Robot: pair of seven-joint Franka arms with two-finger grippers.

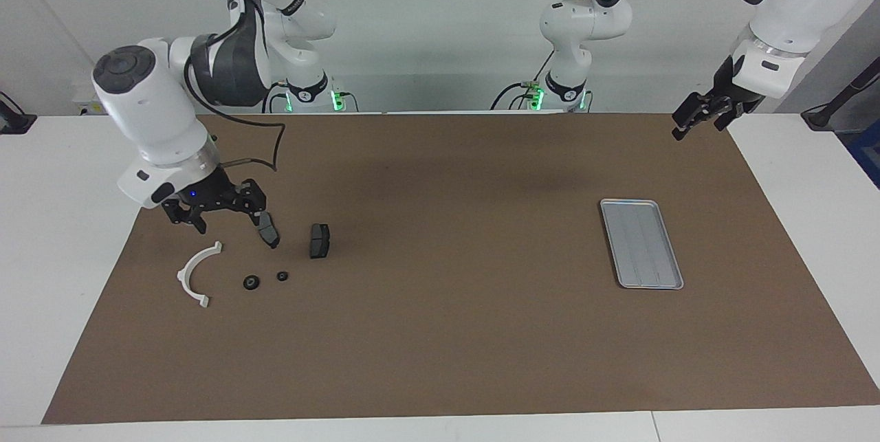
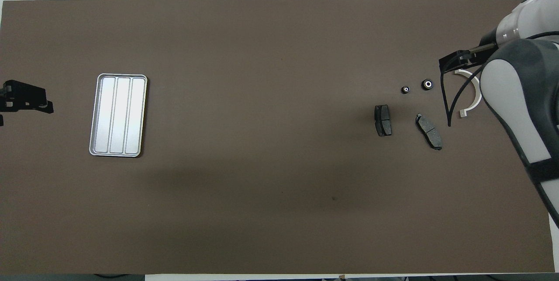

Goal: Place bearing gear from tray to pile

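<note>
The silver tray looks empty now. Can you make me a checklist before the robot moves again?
1. Flat ridged silver metal tray empty: ok.
2. Two small black round bearing gears on the brown mat beside the white half-ring plastic bracket: ok.
3. Two dark grey brake pads lie nearby: ok.
4. Right gripper open, holding nothing, over the pile: ok.
5. Left gripper open, waiting, raised at its end of the table: ok.

a robotics lab is showing here: two white franka arms (image 1: 227, 50) are standing at a white table (image 1: 82, 236) wearing a brown mat (image 1: 447, 332), cables trailing along the bare wall.
</note>
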